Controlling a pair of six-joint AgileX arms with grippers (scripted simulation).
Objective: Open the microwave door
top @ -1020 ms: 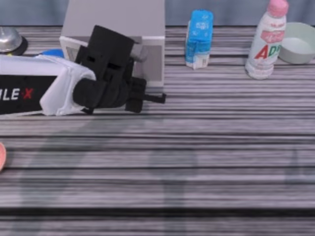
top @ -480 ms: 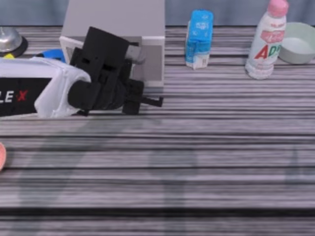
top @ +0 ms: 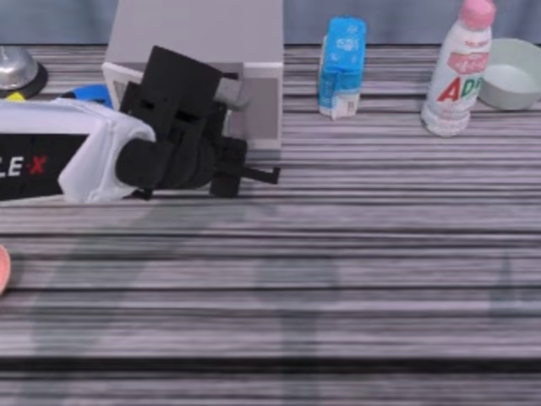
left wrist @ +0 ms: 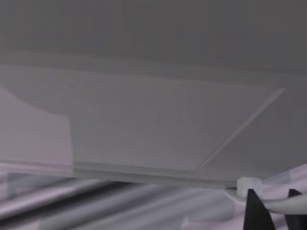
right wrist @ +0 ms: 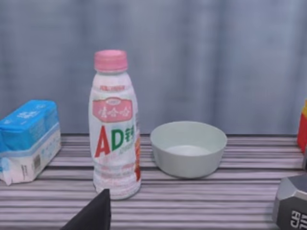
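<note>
You've got a grey-striped worktop (top: 355,279), grey curtain backdrop. Microwave (top: 203,34) sits at far left-centre; left gripper (top: 254,175) low at the microwave door (top: 258,106), jaws' state can't tell. Right arm out of top view.

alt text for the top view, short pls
Left arm's tool sits at the front of the grey microwave at the table's back left. A blue carton, pink-capped bottle and pale bowl stand to its right.
</note>
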